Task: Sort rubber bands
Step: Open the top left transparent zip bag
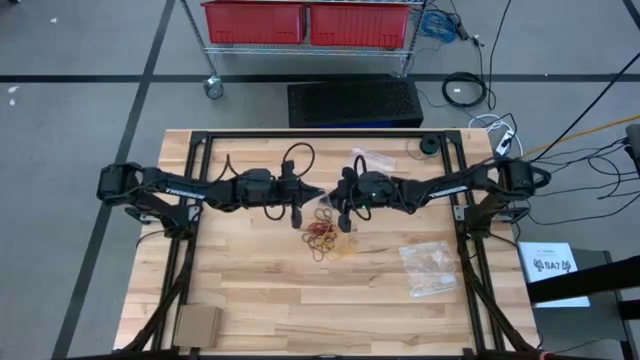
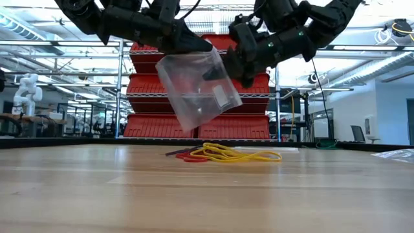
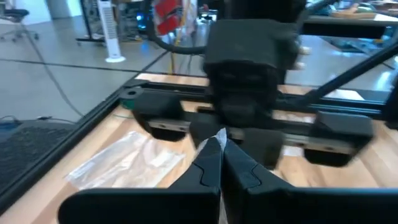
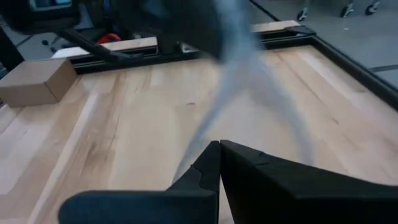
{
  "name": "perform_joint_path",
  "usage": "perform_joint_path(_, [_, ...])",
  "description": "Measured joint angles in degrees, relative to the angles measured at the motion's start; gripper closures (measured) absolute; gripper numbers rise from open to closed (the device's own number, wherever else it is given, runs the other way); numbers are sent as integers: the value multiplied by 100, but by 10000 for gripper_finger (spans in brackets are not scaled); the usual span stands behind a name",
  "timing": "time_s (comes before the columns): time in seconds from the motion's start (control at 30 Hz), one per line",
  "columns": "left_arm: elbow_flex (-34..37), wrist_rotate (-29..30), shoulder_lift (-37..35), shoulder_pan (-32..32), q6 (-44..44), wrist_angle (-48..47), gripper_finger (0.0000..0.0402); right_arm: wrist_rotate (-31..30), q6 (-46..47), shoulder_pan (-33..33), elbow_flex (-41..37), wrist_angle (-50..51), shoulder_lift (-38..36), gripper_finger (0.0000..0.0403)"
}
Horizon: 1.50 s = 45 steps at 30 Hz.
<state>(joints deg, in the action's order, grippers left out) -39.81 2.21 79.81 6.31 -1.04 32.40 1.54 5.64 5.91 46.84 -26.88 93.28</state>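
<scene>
A heap of red, yellow-tan and dark rubber bands (image 1: 325,236) lies on the wooden table near its middle; the low view shows the heap (image 2: 223,154) flat on the top. Above it hangs a clear plastic bag (image 2: 194,87), tilted. My left gripper (image 1: 316,192) and my right gripper (image 1: 336,192) are close together over the table's middle, both shut, but only the left holds this bag. The bag's lower corner (image 2: 187,126) stays above the bands. My left gripper pinches the clear bag's top edge (image 3: 217,132) between its two shut fingers. It comes nearly level from the table's left. The bag hangs below, clear of the table. My right gripper is shut with its fingertips at the same bag, not gripping it. It comes from the table's right, slanting slightly down. The plastic runs away from the tips as a blurred sheet, off the table.
A second clear bag (image 1: 430,268) with bands inside lies at the near right, and a third (image 1: 372,158) lies at the far side behind the grippers. A cardboard box (image 1: 197,325) sits at the near left corner. A black frame rail (image 1: 310,135) edges the far side.
</scene>
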Motion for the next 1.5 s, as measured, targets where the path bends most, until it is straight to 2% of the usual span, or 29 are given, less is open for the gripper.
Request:
perform_joint_path(0.3, [0, 188, 0, -63, -19, 34, 402, 24, -423, 2, 227, 17, 58, 403])
perform_joint_path(0.47, [0, 184, 0, -177, -15, 204, 402, 42, -439, 34, 318, 248, 140, 403])
perform_joint_path(0.73, [-11, 182, 0, -305, -15, 314, 402, 34, -183, 90, 350, 1, 253, 395])
perform_joint_path(0.87, [-15, 291, 0, -344, -9, 244, 402, 53, -172, 89, 350, -41, 253, 351])
perform_joint_path(1.07, [-17, 676, 0, -345, -9, -225, 402, 745, 312, 128, 346, 212, 57, 255])
perform_joint_path(1.2, [-17, 753, 0, -345, -14, -260, 402, 892, 333, 170, 346, 614, -208, 231])
perform_joint_path(1.33, [-28, 774, 129, -366, -124, 142, 402, 826, 348, 199, 346, 558, -283, 259])
perform_joint_path(1.5, [-28, 779, 624, -487, -170, 1022, 402, 301, 318, 199, 344, 657, -285, 360])
